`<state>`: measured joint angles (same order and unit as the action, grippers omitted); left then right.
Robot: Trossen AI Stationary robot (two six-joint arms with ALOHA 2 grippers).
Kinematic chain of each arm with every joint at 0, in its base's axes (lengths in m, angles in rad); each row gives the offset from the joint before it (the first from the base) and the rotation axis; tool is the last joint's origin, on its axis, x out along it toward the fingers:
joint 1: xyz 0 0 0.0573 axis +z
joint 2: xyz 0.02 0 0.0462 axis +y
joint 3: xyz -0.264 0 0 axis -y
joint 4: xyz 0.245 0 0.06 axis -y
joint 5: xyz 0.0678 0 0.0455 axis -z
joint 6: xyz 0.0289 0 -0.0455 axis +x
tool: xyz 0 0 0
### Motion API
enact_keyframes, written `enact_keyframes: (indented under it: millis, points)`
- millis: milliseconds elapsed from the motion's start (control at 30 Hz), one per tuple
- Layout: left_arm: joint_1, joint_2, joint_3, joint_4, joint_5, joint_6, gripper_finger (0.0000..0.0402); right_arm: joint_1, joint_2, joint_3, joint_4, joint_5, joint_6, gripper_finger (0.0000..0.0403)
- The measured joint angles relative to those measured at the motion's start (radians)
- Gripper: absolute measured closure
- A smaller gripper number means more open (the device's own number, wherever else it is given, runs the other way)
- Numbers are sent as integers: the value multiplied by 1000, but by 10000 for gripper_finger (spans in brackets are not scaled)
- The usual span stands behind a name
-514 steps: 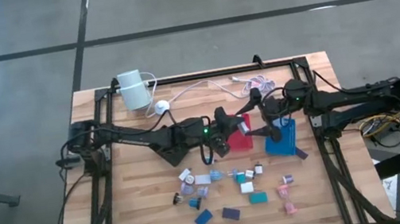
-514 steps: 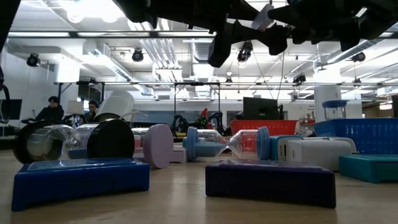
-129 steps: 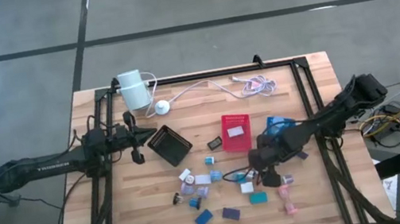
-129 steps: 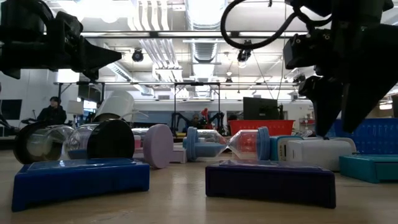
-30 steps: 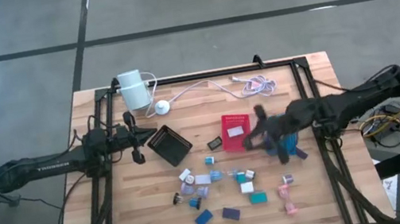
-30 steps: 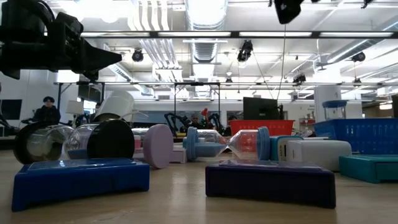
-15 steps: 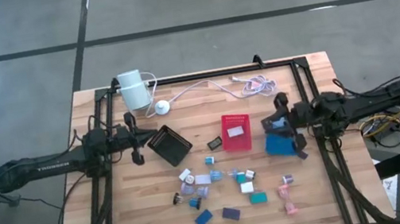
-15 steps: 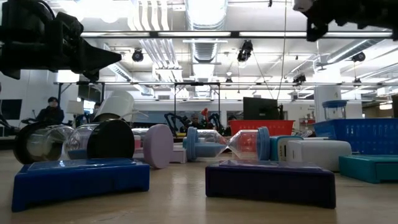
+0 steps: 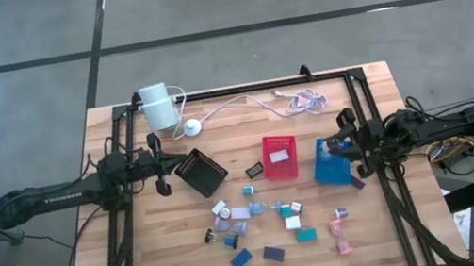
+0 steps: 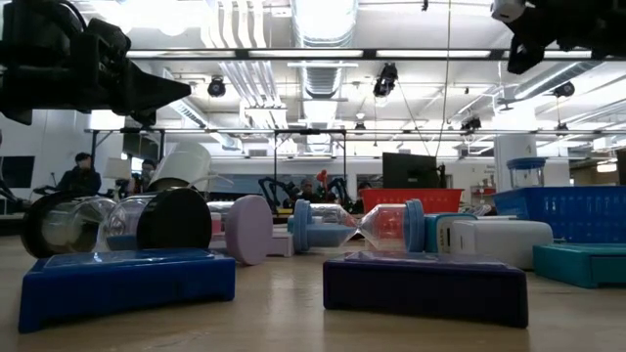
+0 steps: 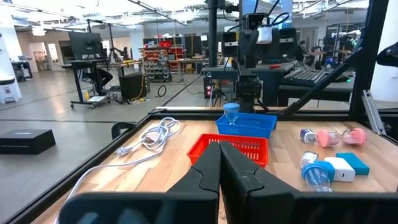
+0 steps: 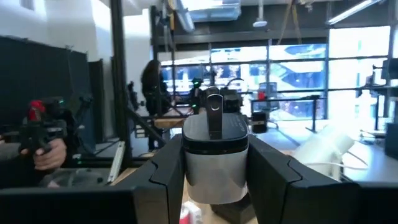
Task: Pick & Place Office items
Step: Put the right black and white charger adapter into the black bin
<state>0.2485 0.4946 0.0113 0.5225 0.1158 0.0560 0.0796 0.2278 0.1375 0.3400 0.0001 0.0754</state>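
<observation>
Progress is partial: right gripper grips a white item over the blue tray at three o'clock, left gripper closed, many items remain at six o'clock.

blue tray: contents unreadable | right end effector: cut by low view's edge
</observation>
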Motion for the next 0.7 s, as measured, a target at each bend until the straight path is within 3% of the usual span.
enact_keyframes:
  millis: [433,700]
  points:
    - [0,0,17,0,0,65,396,-41,-38,10,-230,102,9,280]
    - [0,0,28,1,-11,86,396,-48,-36,6,-256,101,19,280]
